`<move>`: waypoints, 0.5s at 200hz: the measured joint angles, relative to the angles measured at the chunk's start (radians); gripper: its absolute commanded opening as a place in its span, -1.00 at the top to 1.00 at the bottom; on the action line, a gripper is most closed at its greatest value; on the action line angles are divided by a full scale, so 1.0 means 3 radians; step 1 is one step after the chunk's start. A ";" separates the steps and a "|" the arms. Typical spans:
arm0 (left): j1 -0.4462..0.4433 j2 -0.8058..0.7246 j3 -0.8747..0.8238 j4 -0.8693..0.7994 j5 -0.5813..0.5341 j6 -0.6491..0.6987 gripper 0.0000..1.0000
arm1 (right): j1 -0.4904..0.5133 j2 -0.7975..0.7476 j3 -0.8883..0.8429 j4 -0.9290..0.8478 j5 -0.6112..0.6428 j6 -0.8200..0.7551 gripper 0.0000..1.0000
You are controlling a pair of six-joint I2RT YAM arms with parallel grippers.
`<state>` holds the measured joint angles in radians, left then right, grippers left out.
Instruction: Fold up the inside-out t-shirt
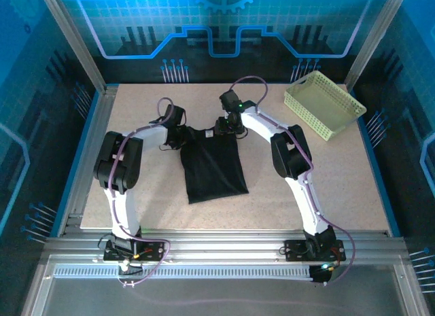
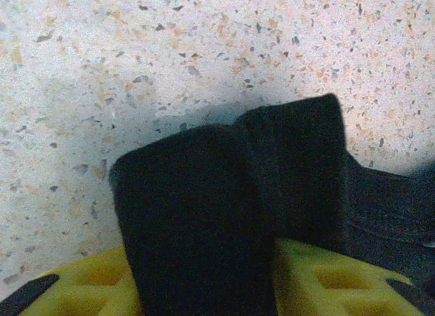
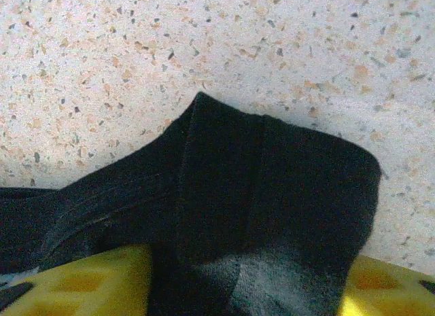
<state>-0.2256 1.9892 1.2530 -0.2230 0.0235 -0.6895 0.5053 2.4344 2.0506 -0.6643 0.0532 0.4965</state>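
Closing on the far end of the t-shirt, looks ready for a fold

From the top: can see the inside-out t-shirt (image 1: 214,163) lying as a narrow strip mid-table (image 1: 319,187), near end toward the arm bases, with left hand (image 1: 181,136) and right hand (image 1: 228,130) each closing on a far corner; basket (image 1: 323,104) well apart at the far right. Left wrist: black cloth bunched between the yellow pads (image 2: 81,289), not yet pinched. Right wrist: same deal, thick wad between the pads (image 3: 88,282). Probably best to lift both corners level, keep that edge taut, and carry them toward the near end together so nothing sags or slips.
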 measured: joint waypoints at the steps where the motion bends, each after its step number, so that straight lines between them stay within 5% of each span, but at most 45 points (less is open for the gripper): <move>1: -0.0001 0.0000 0.0000 0.0001 0.0000 0.0004 0.22 | 0.0001 0.0000 0.0000 0.0000 0.0000 0.0004 -0.03; 100: -0.0084 -0.0240 -0.0425 0.0603 0.0242 -0.0058 0.90 | 0.0004 -0.0319 -0.0505 0.0271 -0.0263 0.0085 0.97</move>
<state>-0.2508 1.9171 1.1255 -0.0422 0.0959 -0.7071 0.5064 2.3386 1.8992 -0.5831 -0.0257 0.5220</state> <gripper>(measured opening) 0.091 0.093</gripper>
